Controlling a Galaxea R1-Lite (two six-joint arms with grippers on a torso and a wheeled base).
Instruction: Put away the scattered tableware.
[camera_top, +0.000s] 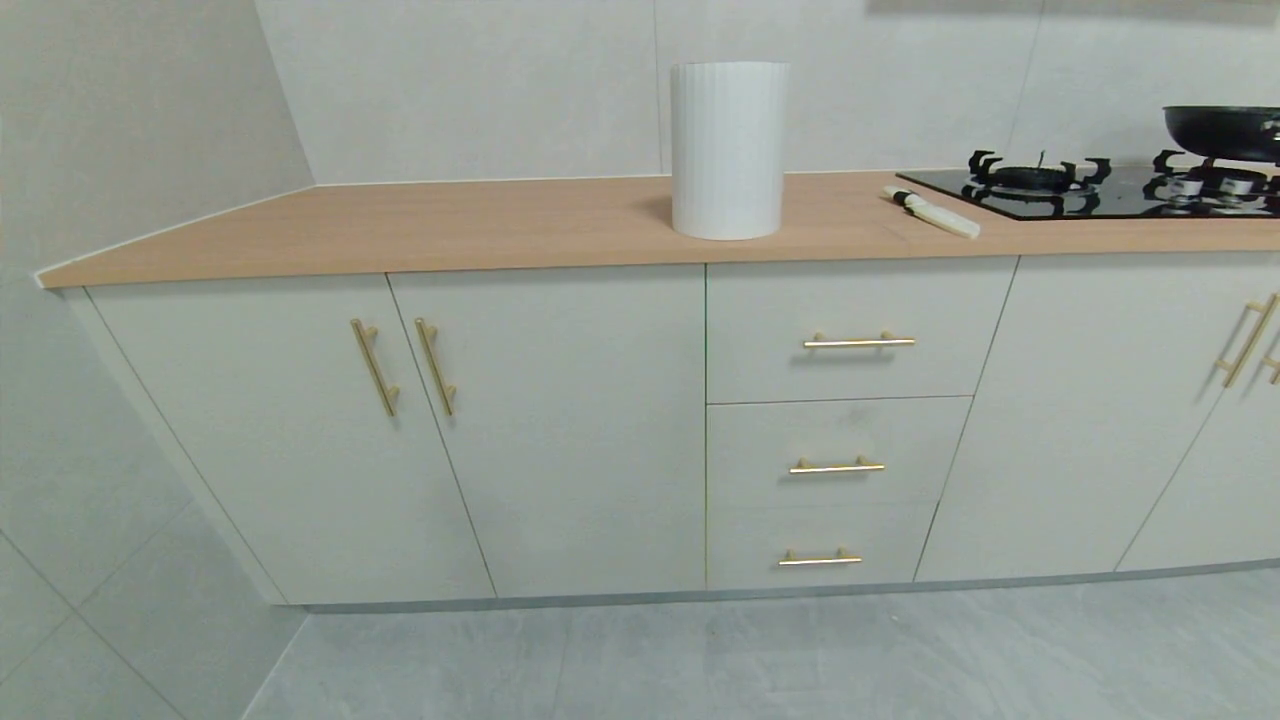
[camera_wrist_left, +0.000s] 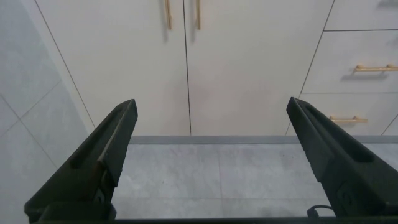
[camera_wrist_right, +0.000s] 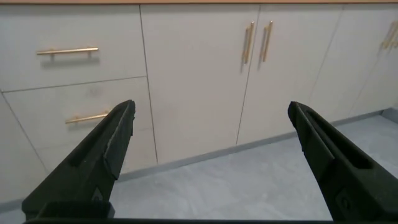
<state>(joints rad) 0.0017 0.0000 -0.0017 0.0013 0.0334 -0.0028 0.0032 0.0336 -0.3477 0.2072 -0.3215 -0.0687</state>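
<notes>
Left end effector (camera_wrist_left: 209, 106) and right end effector (camera_wrist_right: 209, 106) gape empty, well below the utensil (camera_top: 930, 212); rising could clip the bench (camera_top: 400, 225).

A black pan (camera_top: 1220, 130) sits on the gas hob (camera_top: 1095, 197) set in the countertop (camera_top: 450, 225).

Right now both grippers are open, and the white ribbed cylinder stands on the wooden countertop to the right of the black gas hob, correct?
One slip: the head view shows the white ribbed cylinder on the wooden countertop to the left of the black gas hob, not the right. The left gripper and right gripper are indeed open.
</notes>
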